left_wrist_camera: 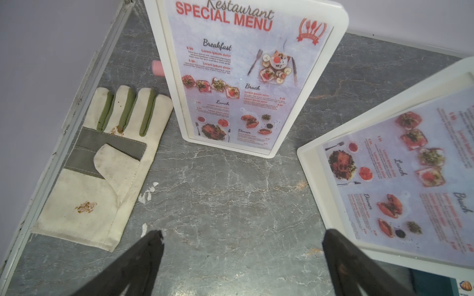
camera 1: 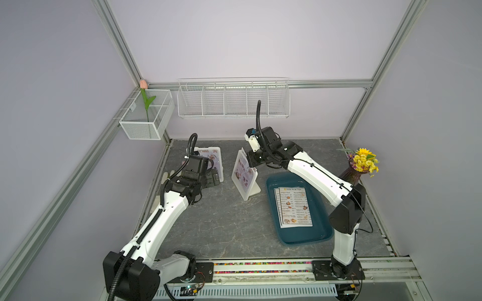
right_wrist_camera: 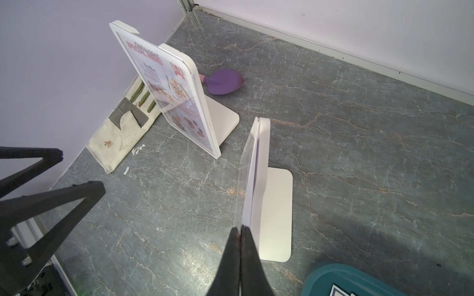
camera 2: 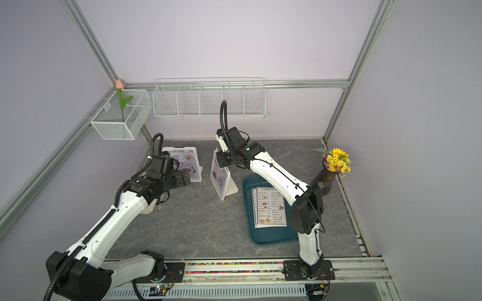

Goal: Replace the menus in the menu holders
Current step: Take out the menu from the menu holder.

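In a top view, the white middle holder [camera 1: 243, 174] and corner holder [camera 1: 215, 156] stand upright, and a DIM SUM INN menu [camera 1: 294, 206] lies in the teal tray [camera 1: 300, 234]. Both wrist views show a readable red SPECIAL MENU sheet [left_wrist_camera: 246, 84]; the left gripper [left_wrist_camera: 242, 238] has its jaws spread. In the right wrist view, the right gripper [right_wrist_camera: 241, 230] has its jaws pressed together at the middle holder's edge.

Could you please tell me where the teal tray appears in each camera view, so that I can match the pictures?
Both top views: the teal tray lies flat, right of centre.
Left wrist: only a corner shows, past the nearer menu holder.
Right wrist: a rim corner, by that holder's foot.
Shared landmark: the nearer menu holder, standing beside the tray in every view.
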Robot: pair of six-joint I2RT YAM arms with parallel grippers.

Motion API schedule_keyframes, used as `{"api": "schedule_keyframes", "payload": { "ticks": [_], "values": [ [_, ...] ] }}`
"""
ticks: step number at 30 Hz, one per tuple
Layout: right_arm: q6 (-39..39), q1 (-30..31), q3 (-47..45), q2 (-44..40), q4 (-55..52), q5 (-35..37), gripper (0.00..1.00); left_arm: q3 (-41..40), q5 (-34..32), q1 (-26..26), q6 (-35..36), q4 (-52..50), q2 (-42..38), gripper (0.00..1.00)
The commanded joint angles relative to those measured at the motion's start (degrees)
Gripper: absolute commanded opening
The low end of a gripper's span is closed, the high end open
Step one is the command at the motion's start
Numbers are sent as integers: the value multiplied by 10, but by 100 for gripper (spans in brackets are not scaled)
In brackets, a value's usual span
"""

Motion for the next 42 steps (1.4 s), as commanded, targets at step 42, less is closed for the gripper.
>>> {"api": "schedule_keyframes", "payload": {
  "ticks": [42],
  "values": [
    [-39,68,-111,-170,86,-293,7,155,-93,76,63,-51,18,100]
  ]
}}
